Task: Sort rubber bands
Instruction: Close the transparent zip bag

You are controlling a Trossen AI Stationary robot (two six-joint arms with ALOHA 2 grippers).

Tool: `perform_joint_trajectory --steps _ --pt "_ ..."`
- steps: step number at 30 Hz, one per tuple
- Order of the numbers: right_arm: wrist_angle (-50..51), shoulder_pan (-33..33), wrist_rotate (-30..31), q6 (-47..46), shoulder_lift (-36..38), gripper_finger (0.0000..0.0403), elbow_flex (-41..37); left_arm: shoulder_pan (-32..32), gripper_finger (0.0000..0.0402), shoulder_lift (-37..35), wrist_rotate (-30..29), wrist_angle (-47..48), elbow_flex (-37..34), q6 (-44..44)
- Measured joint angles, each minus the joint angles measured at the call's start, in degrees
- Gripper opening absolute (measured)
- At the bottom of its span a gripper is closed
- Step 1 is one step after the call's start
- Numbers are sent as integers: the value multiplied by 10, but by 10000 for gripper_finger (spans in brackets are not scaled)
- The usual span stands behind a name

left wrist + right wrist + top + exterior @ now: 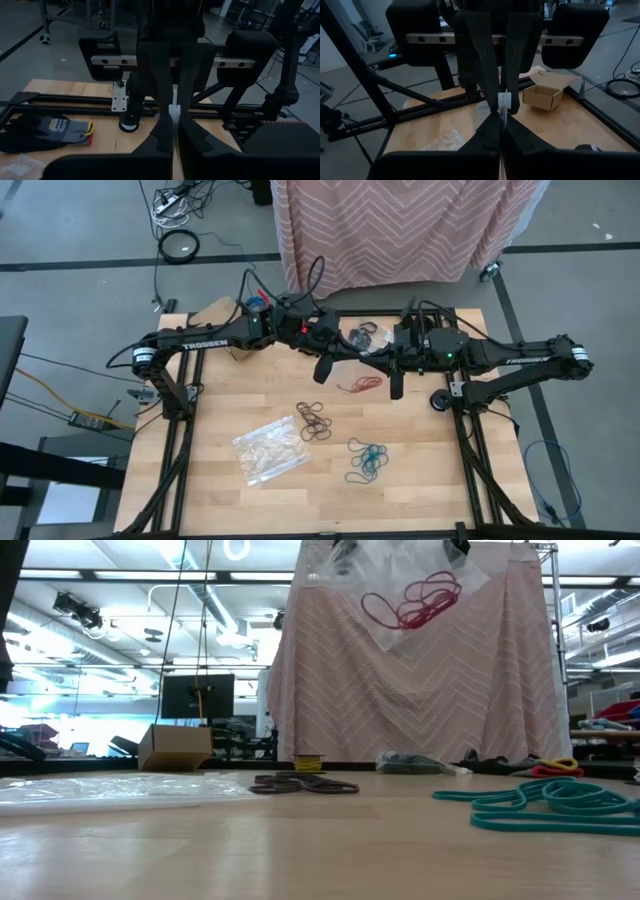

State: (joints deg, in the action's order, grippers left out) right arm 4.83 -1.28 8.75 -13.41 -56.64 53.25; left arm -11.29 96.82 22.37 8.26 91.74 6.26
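Note:
A clear plastic bag (395,580) with red rubber bands (415,595) inside hangs high over the table's middle. My left gripper (173,122) and my right gripper (502,117) meet tip to tip there (370,352), both shut on the bag. Black rubber bands (366,335) lie on the table toward its far edge, brown ones (313,423) at the middle, and teal ones (367,460) nearer the front. In the low view the top of the bag, where it is held, is out of frame. My left gripper pinches a thin clear edge of the bag (174,111) between its two fingertips, coming level from the table's left. The bag hangs below, clear of the table. My right gripper pinches the same clear edge (504,101) between its fingertips, level from the table's right, right against the left gripper's tips. The bag hangs slack below with the red bands in it.
A second clear bag (270,448) lies flat on the table near the front left. A small cardboard box (545,95) stands at the far left corner, and dark gloves (45,132) lie at the right. A small black disc (440,400) sits by the right arm's base.

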Motion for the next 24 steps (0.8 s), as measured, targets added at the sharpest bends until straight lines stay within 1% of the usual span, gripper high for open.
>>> perform_joint_trajectory --steps 13,24 --pt "-5 0 13 0 16 0 0 0 11 0 9 34 1 0" --pt "-7 0 9 -1 16 0 0 0 10 1 16 43 0 0"
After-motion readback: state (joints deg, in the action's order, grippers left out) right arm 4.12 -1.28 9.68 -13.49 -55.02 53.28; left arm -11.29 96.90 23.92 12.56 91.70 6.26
